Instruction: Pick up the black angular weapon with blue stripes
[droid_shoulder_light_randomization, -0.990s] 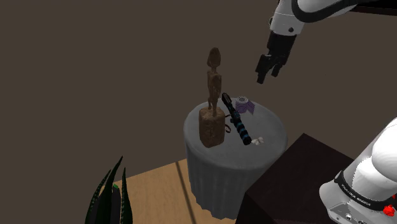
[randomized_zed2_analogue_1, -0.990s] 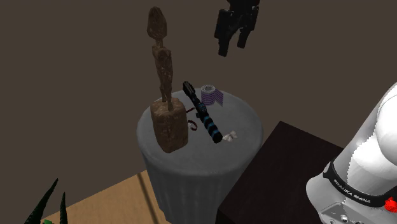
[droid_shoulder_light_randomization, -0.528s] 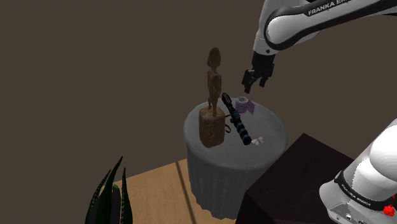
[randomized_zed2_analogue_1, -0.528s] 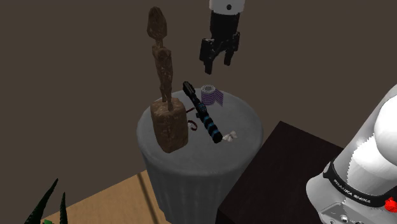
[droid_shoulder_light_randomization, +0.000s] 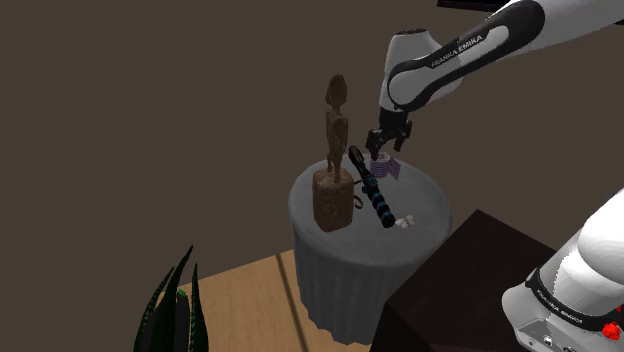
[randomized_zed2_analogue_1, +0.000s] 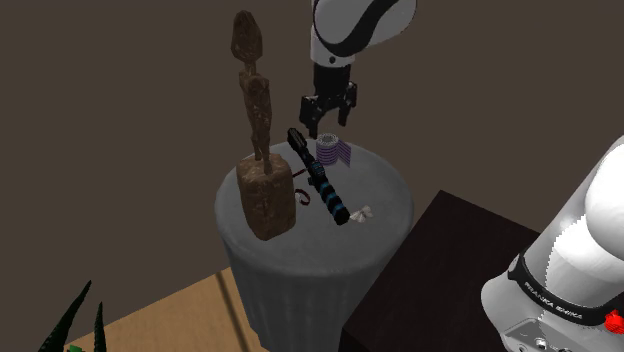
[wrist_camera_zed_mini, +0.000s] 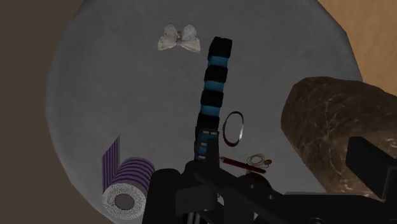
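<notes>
The black angular weapon with blue stripes (droid_shoulder_light_randomization: 372, 190) (randomized_zed2_analogue_1: 321, 181) lies flat on a round grey table (droid_shoulder_light_randomization: 345, 248) (randomized_zed2_analogue_1: 383, 186). It runs from the table's far edge toward the near side. My gripper (droid_shoulder_light_randomization: 380, 152) (randomized_zed2_analogue_1: 323, 124) hangs open just above the weapon's far end, pointing down, with nothing between its fingers. In the wrist view the striped shaft (wrist_camera_zed_mini: 213, 89) stretches away from the hand, and the weapon's bulky black end sits close under the camera.
A tall brown figure on a block base (droid_shoulder_light_randomization: 333, 198) (randomized_zed2_analogue_1: 266, 196) (wrist_camera_zed_mini: 334, 137) stands right beside the weapon. A purple striped roll (droid_shoulder_light_randomization: 385, 167) (randomized_zed2_analogue_1: 334, 150) (wrist_camera_zed_mini: 126, 183) lies on its other side. A small white bow-shaped piece (randomized_zed2_analogue_1: 364, 213) (wrist_camera_zed_mini: 180, 37) and a ring (wrist_camera_zed_mini: 233, 128) lie nearby.
The gripper has come down and toward the shoulder view's left, from high above the table to just over the weapon's far end. Its fingers stayed open. Nothing on the table moved.
</notes>
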